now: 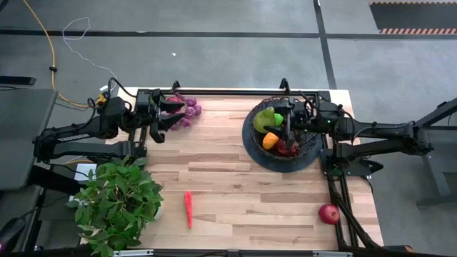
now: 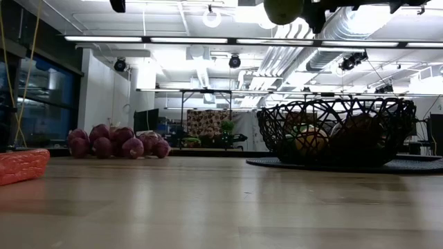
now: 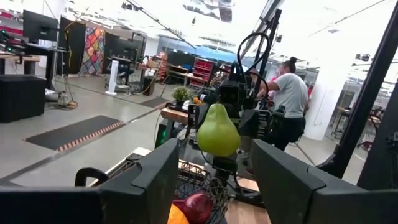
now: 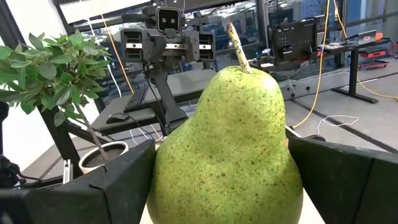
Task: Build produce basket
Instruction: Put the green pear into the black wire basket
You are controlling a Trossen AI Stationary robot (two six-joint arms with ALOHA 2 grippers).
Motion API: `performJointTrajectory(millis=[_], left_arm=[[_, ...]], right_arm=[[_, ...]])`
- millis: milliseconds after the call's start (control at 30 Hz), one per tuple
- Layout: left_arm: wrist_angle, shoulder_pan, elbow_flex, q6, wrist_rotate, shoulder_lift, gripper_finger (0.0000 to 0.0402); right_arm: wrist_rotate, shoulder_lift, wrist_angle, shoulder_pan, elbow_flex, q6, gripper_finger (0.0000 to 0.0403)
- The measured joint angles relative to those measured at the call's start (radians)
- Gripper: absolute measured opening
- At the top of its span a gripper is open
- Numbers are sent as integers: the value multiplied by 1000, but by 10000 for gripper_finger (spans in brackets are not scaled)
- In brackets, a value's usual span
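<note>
Right claw [image 4: 217, 186] is gripping a green pear [image 4: 227, 149], holding it above the wire basket [image 1: 251, 139] near the counter's [image 1: 235, 193] far right corner. The basket is holding an orange [image 1: 270, 140] and other fruit. Left claw [image 1: 163, 123] is hovering with fingers apart beside the red onions at the far left edge. A chilli [image 1: 188, 208] and apple [image 1: 328, 213] are lying near the front edge.

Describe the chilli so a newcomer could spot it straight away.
Start at the leafy potted plant on the table's near left corner. Just right of it, alone on bare wood, lies the chilli: a slim red pod, unlike the round red apple far right.
</note>
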Motion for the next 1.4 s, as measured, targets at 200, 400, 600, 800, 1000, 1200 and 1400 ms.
performJointTrajectory(millis=[200, 400, 600, 800, 1000, 1200, 1400], left_arm=[[-1, 0, 0, 0, 0, 0, 188], [-2, 0, 0, 0, 0, 3, 188], [-2, 0, 0, 0, 0, 15, 188], [-2, 0, 0, 11, 0, 26, 188], [-3, 0, 0, 11, 0, 27, 189], [-3, 0, 0, 11, -3, 27, 187], [-6, 0, 0, 11, -3, 27, 186]], right_arm=[[159, 3, -323, -11, 81, 0, 324], [265, 71, -987, -93, 276, 143, 324], [240, 155, -1285, -170, 264, 229, 324], [253, 215, -1310, -224, 177, 244, 324], [253, 281, -1311, -250, 139, 237, 324], [247, 331, -1307, -248, 139, 176, 324], [239, 339, -1306, -248, 139, 178, 324]])
